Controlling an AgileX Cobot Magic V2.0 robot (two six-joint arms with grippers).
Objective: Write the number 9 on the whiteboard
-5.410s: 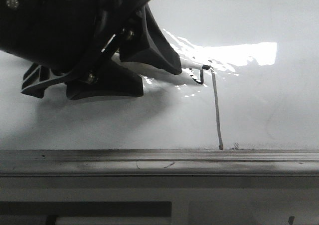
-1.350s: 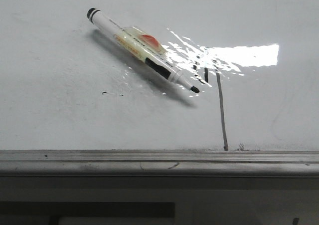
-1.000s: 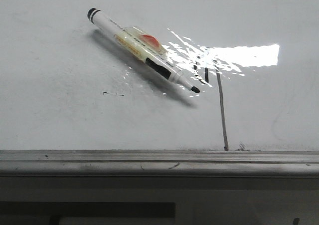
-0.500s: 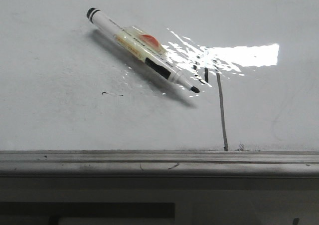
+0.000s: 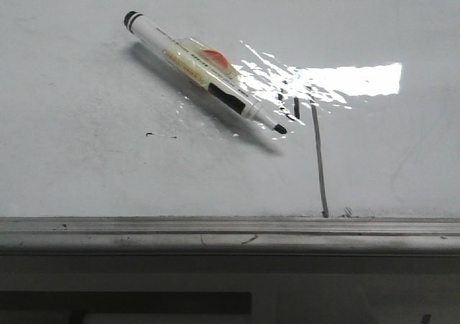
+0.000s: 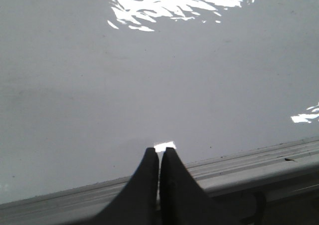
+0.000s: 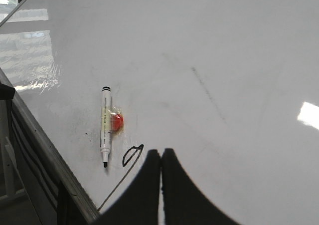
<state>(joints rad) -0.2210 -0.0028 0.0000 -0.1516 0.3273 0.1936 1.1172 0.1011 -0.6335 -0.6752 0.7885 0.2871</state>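
Observation:
The number 9 [image 5: 319, 166] is drawn on the whiteboard [image 5: 86, 173]: a small narrow loop broken up by glare, with a long straight tail that reaches the near edge rail [image 5: 215, 234]. A white marker [image 5: 205, 72], uncapped with its black tip towards the loop, lies loose on the board just left of it. In the right wrist view the marker [image 7: 105, 130] and the 9 [image 7: 118, 180] show beside my right gripper [image 7: 161, 152], which is shut and empty. My left gripper [image 6: 159, 151] is shut and empty above the board's edge rail [image 6: 239, 167]. Neither gripper shows in the front view.
A tiny black dash [image 5: 150, 133] sits on the board left of the marker tip. Bright glare [image 5: 345, 80] lies over the top of the 9. A faint grey smudge line [image 7: 207, 93] crosses the board further off.
Since 5.4 s ago the gripper that stood at the 9's loop has left the front view and the marker lies loose on the board. Nothing has moved in the last 1.4 s.

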